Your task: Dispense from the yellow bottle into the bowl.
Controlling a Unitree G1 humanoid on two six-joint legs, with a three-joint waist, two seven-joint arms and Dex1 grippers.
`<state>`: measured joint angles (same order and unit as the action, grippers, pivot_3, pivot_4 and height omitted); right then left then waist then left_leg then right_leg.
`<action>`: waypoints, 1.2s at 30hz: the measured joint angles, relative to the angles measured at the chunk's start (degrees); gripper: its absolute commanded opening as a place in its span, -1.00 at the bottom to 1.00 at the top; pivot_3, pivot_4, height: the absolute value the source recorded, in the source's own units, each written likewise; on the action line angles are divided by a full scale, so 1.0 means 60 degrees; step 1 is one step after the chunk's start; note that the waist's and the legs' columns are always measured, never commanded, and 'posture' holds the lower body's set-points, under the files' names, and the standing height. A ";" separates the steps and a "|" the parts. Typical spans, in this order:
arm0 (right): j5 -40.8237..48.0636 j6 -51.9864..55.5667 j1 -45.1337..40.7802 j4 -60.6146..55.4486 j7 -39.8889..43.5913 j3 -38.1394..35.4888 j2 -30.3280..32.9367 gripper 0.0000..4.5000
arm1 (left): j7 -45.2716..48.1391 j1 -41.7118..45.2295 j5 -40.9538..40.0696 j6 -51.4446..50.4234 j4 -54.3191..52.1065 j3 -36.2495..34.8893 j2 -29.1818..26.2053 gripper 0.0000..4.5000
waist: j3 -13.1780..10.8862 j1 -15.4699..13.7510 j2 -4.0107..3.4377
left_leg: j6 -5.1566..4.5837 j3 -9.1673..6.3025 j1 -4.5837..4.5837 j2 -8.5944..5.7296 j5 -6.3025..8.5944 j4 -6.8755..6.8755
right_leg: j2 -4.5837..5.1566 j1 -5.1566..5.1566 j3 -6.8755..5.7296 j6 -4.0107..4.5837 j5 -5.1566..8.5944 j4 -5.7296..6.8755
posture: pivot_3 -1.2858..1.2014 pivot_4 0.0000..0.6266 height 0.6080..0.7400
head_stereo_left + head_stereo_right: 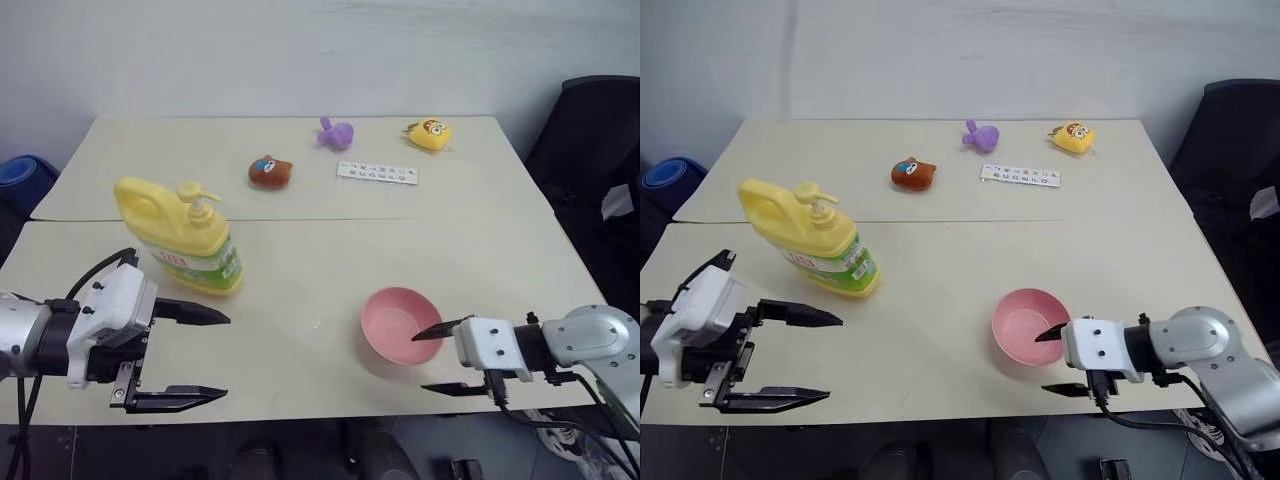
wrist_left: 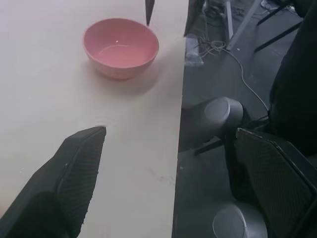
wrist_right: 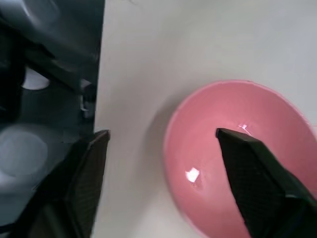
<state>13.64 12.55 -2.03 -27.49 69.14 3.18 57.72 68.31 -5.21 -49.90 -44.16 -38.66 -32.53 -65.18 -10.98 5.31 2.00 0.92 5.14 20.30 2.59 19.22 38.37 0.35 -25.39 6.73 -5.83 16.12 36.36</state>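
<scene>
At the table's (image 1: 480,250) near edge, the right gripper (image 1: 438,357) straddles the pink bowl's (image 1: 395,322) rim at its four o'clock, jaws spread; the left gripper (image 1: 205,355) gapes empty, yellow bottle (image 1: 185,238) at its twelve o'clock.

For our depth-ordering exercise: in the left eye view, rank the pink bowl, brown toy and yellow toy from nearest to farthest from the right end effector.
1. Pink bowl, right beside the right end effector.
2. Brown toy, mid-table, towards the left.
3. Yellow toy, far edge.
</scene>
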 measured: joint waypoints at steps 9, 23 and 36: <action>-0.1213 -0.0040 0.0047 0.0652 -0.0958 0.0937 -0.0589 0.14 | -0.0333 0.0483 -0.0287 -0.0357 0.0093 0.0331 -0.0072 1.00 | 0.0007 -0.0081 0.0015 | 0.0001 0.0001 -0.0002 -0.0002 0.0000 0.0004 | -0.0011 -0.0004 0.0001 0.0019 0.0011 0.0016 | 0.03 -0.52 1.00; -0.2134 -0.0257 -0.0653 0.1658 -0.1554 0.1684 -0.1349 -0.99 | -0.0848 0.1149 -0.0672 -0.0588 0.0030 0.0732 -0.0072 1.00 | 0.0024 -0.0079 0.0047 | 0.0003 0.0000 -0.0009 0.0002 0.0003 0.0104 | -0.0023 0.0016 0.0000 0.0070 0.0038 0.0086 | 0.03 -0.52 1.00; -0.1686 0.0614 -0.4503 0.2494 0.0194 0.2218 -0.1740 -0.99 | -0.2040 0.2710 -0.1400 -0.0998 0.1318 0.0450 0.0049 1.00 | -0.0003 0.0002 0.0044 | 0.0003 0.0005 -0.0004 0.0015 0.0003 0.0113 | -0.0042 -0.0007 0.0013 0.0019 0.0001 0.0110 | 0.03 -0.52 1.00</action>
<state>3.52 16.24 -29.05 -12.52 70.31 16.49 47.28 56.07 11.05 -58.30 -50.15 -30.75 -29.83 -64.89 -11.00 5.32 2.26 0.93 5.17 20.27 2.68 19.23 39.04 0.10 -25.44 6.81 -5.72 16.13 37.03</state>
